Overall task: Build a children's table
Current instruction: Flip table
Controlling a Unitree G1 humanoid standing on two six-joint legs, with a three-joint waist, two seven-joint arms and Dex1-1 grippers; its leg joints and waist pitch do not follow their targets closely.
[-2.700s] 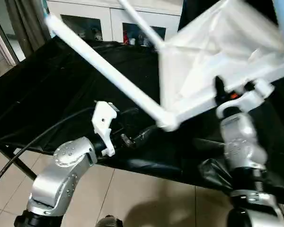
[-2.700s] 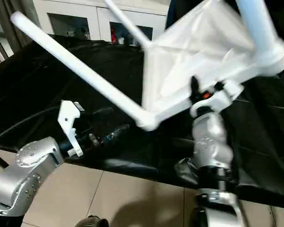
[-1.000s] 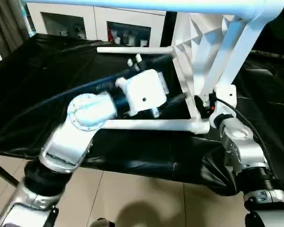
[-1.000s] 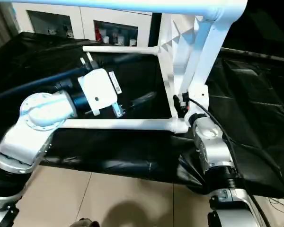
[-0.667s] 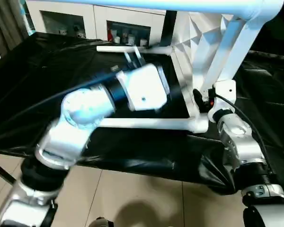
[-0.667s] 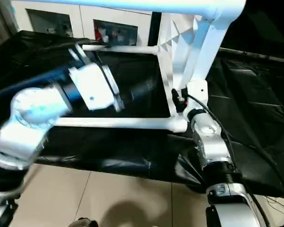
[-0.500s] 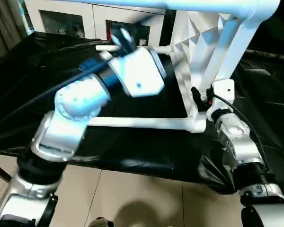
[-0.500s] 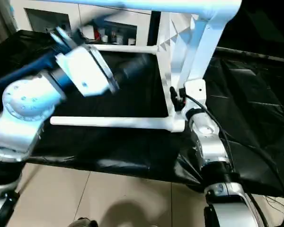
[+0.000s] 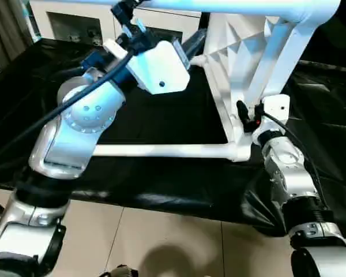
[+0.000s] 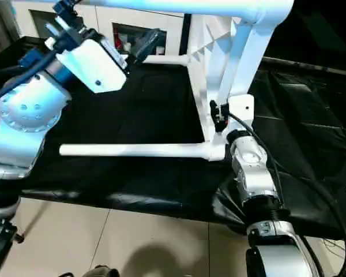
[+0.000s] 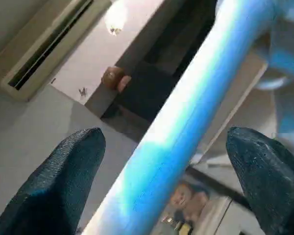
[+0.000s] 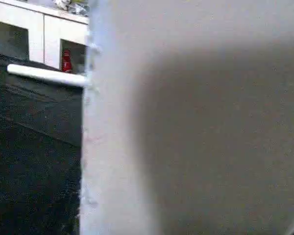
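Observation:
The white children's table (image 9: 248,52) stands on its side on the black cloth, ribbed underside facing left. One leg (image 9: 161,151) lies along the cloth. Another leg (image 9: 230,7) runs across overhead, and a third (image 10: 164,59) points left at the back. My right gripper (image 9: 245,112) is shut on the top's near edge just above the lower corner, one black finger showing on the ribbed side. My left gripper (image 9: 193,41) is raised under the overhead leg. In the left wrist view its fingers (image 11: 63,186) stand open, with that leg (image 11: 186,112) crossing between them.
The black cloth (image 9: 161,109) covers the work surface up to its near edge, with tiled floor (image 9: 173,242) below. A white cabinet with glass doors (image 9: 75,23) stands behind. A black cable (image 9: 57,115) trails from my left arm.
My left arm has swung up and back from above the lower leg toward the overhead leg. The right gripper stays at the table top's edge. The table has turned a lot about its hold.

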